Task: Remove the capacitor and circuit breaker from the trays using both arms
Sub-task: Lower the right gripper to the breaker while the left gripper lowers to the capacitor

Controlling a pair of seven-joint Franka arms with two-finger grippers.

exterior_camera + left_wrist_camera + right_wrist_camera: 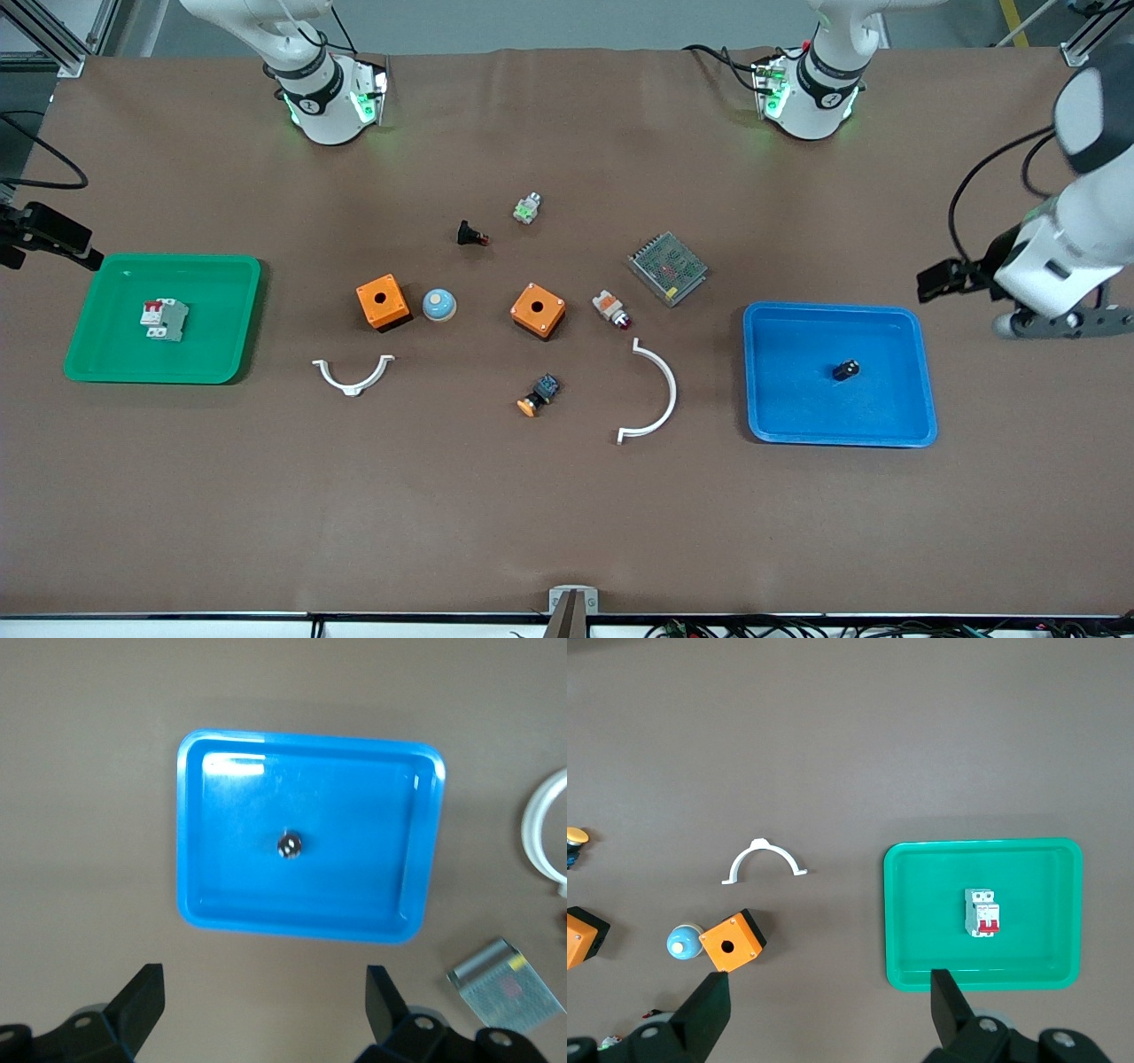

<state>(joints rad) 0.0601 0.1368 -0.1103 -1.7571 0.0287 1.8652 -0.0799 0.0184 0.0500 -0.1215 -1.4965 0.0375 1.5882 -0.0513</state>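
Observation:
The capacitor (846,369), a tiny black cylinder, lies in the blue tray (921,381) toward the left arm's end; it also shows in the left wrist view (289,845) in the blue tray (190,842). The breaker (165,318), white-grey with red levers, lies in the green tray (89,354) toward the right arm's end; it also shows in the right wrist view (982,912) in the green tray (921,930). My left gripper (264,1010) is open and empty, high over bare table beside the blue tray. My right gripper (831,1014) is open and empty, high over bare table beside the green tray.
Between the trays lie two orange boxes (383,301) (538,310), a blue dome (438,305), two white curved pieces (353,377) (660,394), a mesh-topped box (668,268), a push button (539,395) and small parts (611,308) (471,235) (527,208).

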